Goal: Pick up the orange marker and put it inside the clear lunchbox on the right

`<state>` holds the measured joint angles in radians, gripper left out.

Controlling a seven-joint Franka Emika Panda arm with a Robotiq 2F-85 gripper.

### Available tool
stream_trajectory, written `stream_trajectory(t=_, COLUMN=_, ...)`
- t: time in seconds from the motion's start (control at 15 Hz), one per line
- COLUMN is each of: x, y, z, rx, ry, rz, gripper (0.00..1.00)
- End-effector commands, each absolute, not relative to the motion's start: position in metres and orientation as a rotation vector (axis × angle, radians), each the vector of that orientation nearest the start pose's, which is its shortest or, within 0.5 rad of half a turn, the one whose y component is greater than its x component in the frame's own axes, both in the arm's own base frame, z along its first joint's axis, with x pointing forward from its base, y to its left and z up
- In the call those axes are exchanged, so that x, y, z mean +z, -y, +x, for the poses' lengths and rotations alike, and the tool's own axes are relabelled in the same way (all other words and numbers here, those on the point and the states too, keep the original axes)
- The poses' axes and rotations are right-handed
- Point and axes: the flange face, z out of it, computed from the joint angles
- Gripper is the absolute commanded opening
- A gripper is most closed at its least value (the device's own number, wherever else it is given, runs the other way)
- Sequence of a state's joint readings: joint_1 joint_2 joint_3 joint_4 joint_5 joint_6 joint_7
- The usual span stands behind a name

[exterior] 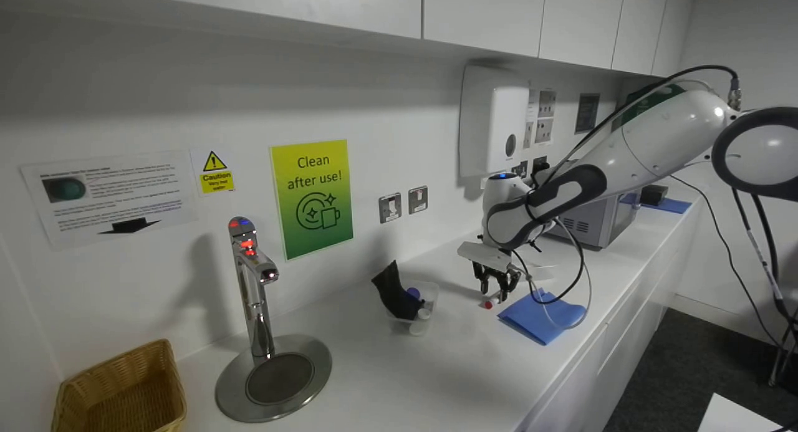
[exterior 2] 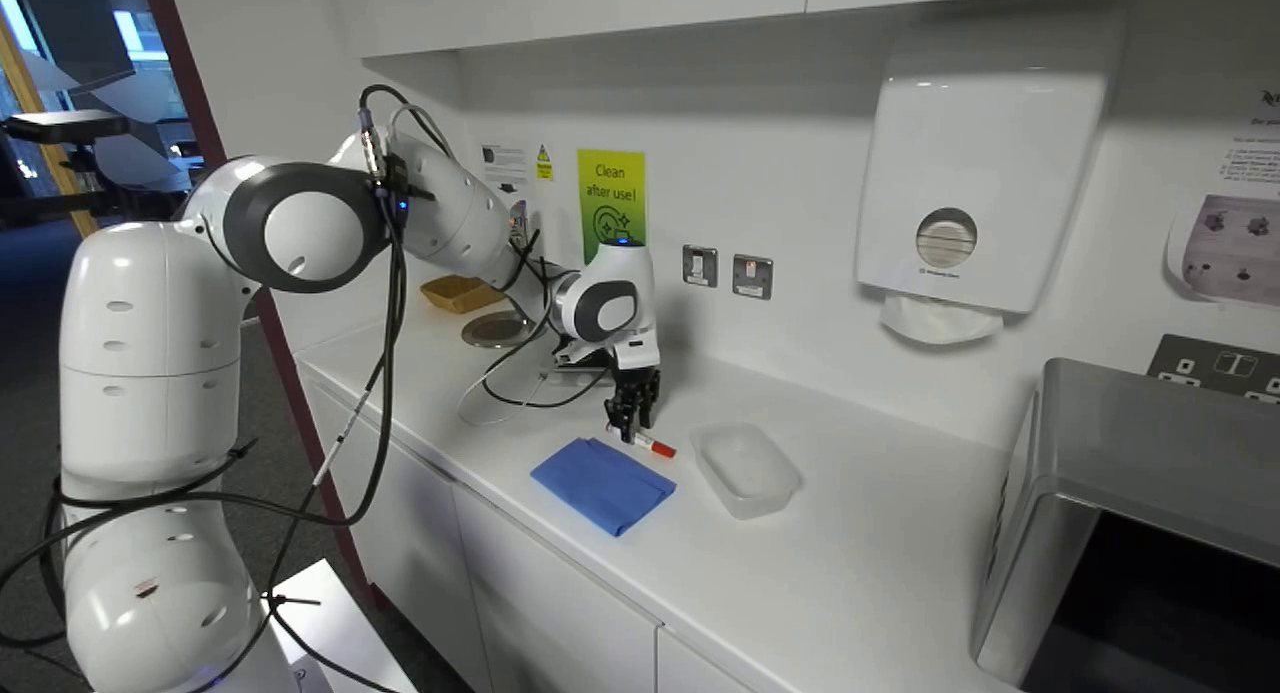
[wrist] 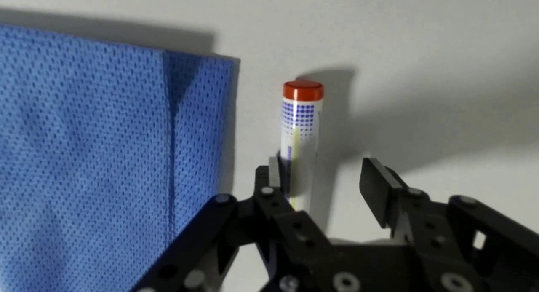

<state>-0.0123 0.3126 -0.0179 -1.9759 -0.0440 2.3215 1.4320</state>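
The marker, white with an orange-red cap, lies on the counter in both exterior views point(exterior: 489, 304) point(exterior 2: 659, 447). In the wrist view the marker point(wrist: 300, 119) shows a red end and a white body with a blue dot print. My gripper point(exterior: 494, 293) is open and low over it, also in an exterior view point(exterior 2: 632, 428). In the wrist view the marker is between the fingers point(wrist: 322, 174), close beside the left finger and well apart from the right one; whether it touches the left finger I cannot tell. The clear lunchbox point(exterior 2: 762, 499) stands empty beside the marker's cap.
A folded blue cloth point(exterior 2: 605, 485) lies beside the marker, also in the wrist view point(wrist: 105, 157). Another clear tub point(exterior: 431, 300) holds a black item and small things. A grey microwave point(exterior 2: 1130, 473), a tap point(exterior: 252, 295) and a wicker basket point(exterior: 124, 388) stand along the counter.
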Motion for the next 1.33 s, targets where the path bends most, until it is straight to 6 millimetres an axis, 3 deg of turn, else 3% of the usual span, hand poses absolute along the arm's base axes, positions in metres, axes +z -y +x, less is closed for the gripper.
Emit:
stream_trajectory(t=0.0, x=0.321, y=0.026, z=0.616, rx=-0.048, ry=-2.052, rz=-2.377, gripper=0.26)
stream_trajectory(t=0.2, x=0.323, y=0.029, z=0.618, rx=-0.043, ry=-2.062, rz=-2.363, gripper=0.04)
stream_trajectory(t=0.27, x=0.324, y=0.030, z=0.618, rx=-0.045, ry=-2.065, rz=-2.357, gripper=0.01)
stream_trajectory(t=0.53, x=0.333, y=0.035, z=0.618, rx=-0.079, ry=-2.096, rz=-2.330, gripper=0.05)
stream_trajectory(t=1.27, x=0.400, y=0.037, z=0.613, rx=-0.178, ry=-2.147, rz=-2.175, gripper=0.05)
